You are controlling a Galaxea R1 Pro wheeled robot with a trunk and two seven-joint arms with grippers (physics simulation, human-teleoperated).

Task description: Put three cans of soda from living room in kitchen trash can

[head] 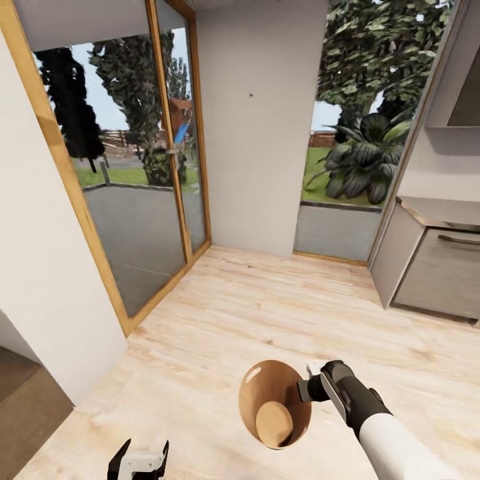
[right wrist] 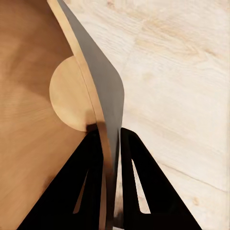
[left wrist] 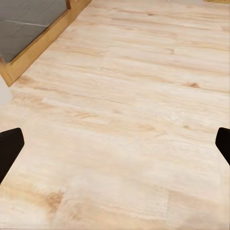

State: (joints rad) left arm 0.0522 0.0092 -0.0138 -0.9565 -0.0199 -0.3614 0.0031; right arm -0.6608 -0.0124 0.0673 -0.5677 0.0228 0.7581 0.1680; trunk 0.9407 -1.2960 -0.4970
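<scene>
R gripper (head: 308,387) pinches tash can (head: 263,393) by rim, held above wood floor (head: 267,307).
L gripper (head: 139,460) low w/ fingers spread wide, nothing in it. Glass door (head: 143,220) to L, grey cabinet (head: 433,267) to R, white wall (head: 257,133) ahead; floor betw. them open.

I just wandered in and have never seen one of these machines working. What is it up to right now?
The robot's right gripper is pinching the rim of a small round tapered bin, glossy copper-brown inside, one finger inside the wall and one outside. The bin looks lifted and tipped toward the camera, above the pale wood floor, and nothing shows inside it. The left gripper hangs open over bare floor, holding nothing. Ahead are a glass door and grey cabinet fronts.
</scene>
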